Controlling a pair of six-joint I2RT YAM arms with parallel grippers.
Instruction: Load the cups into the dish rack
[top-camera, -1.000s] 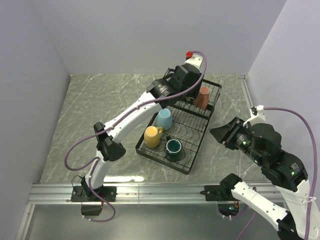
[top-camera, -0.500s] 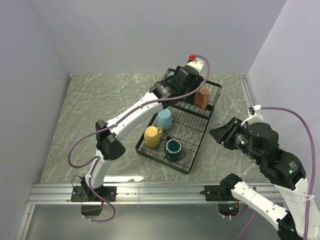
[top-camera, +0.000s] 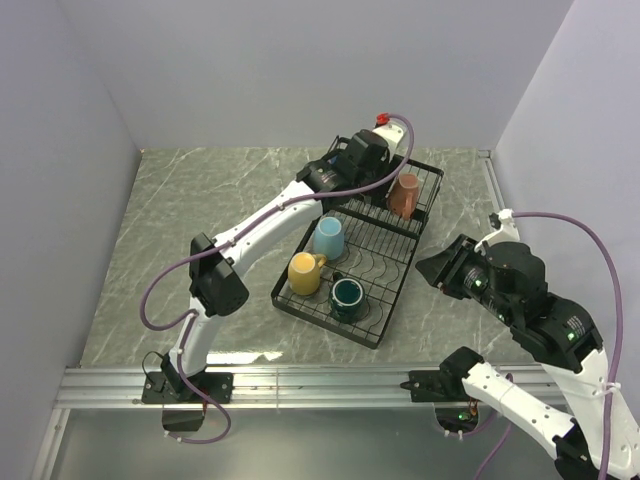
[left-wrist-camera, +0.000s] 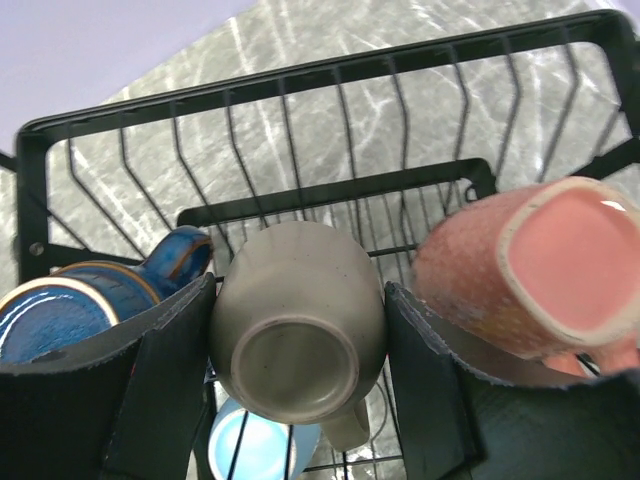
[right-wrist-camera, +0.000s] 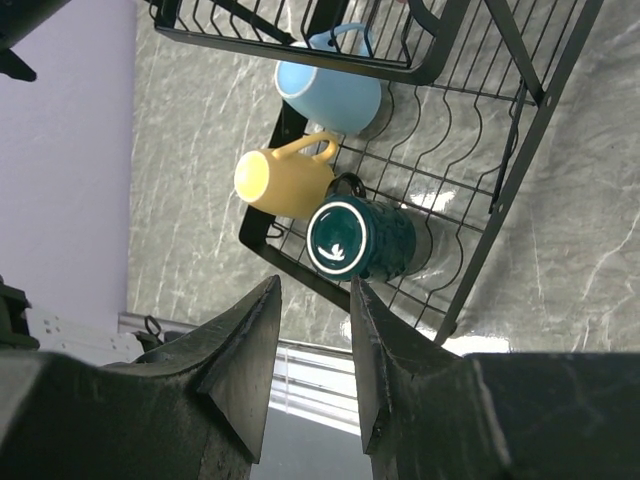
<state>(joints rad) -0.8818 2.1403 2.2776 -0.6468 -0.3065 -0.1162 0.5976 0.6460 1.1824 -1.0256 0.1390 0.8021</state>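
We open on the marbled worktop (top-camera: 200, 230), with the black dish rack (top-camera: 385, 262) right of centre. The left gripper (left-wrist-camera: 300, 292) hangs over the raised basket, jaws pinching the beige-grey mug (left-wrist-camera: 295, 345), base towards us. We cannot tell whether it touches the wires, and from above the wrist hides it. Beside it, the salmon pink mug (left-wrist-camera: 530, 270) is blurred and partly behind a finger, and the navy blue mug (left-wrist-camera: 60, 310) is half cut off. The right gripper (right-wrist-camera: 313, 285) hovers off the rack's right side, jaws slightly parted and empty. On the flat tray, close together, sit the light blue mug (top-camera: 328, 237), yellow mug (top-camera: 304, 273) and dark teal mug (top-camera: 347, 296).
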